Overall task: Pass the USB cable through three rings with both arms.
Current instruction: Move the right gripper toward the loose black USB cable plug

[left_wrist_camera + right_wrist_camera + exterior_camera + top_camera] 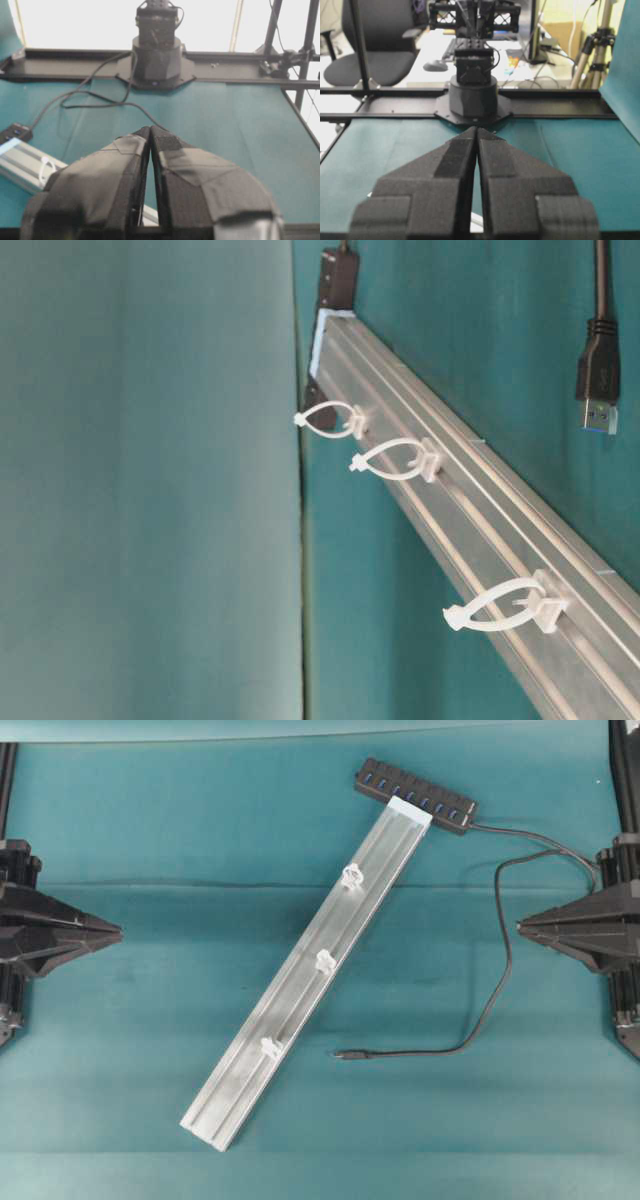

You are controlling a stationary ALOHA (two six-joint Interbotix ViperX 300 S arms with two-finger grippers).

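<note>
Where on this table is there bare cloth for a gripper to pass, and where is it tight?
Bare cloth lies between the left gripper and the rail, and along the near edge below the rail's lower end. It is tighter on the right: the USB cable loops between the rail and the right gripper, and the hub sits at the rail's far end.

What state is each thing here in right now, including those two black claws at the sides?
USB cable: loose on the cloth, threaded through nothing.
Three rings: all empty, clipped along the rail.
Left claw: shut, empty, at the table's edge.
Right claw: shut, empty.
Hub: at the rail's far end.
</note>
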